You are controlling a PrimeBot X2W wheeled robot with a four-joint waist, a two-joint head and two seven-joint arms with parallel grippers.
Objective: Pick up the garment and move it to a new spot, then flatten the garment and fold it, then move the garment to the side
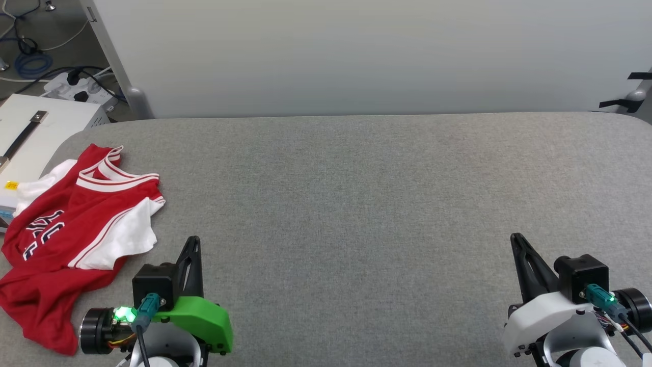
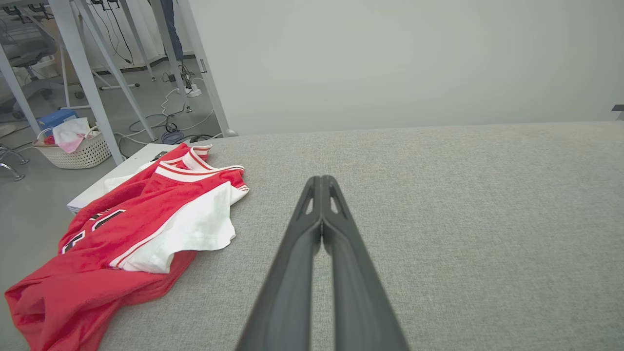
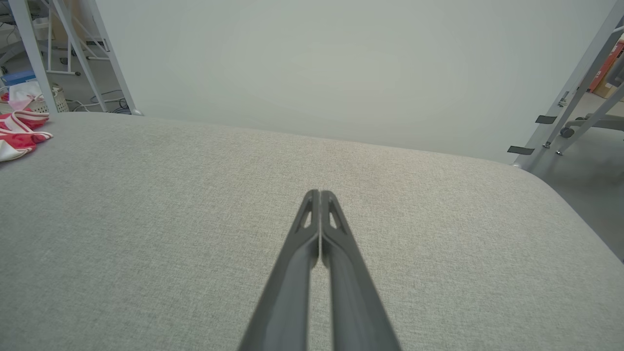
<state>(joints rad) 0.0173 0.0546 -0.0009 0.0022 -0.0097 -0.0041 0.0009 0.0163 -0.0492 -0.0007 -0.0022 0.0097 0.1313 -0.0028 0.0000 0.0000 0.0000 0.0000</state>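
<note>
The grey fabric-topped desk is pictured stretching wide from left to right, and its broad middle is judged to be the ground where the flattening and folding are to be done. The garment, a red jersey with white sleeves and striped trim, is shown crumpled at the desk's far left edge. It appears to spill partly over that edge, and its black lettering is half lost in the folds.

No step of the task can be judged done: the garment is not lifted, spread, folded or set aside.

The left hand is seen near the garment's white sleeve but apart from it, its two dark fingers pressed together on nothing. The right hand is seen well apart, at the desk's right, and is likewise closed and empty. The first pick-up is judged to fall to the left hand, once its fingers are parted.
</note>
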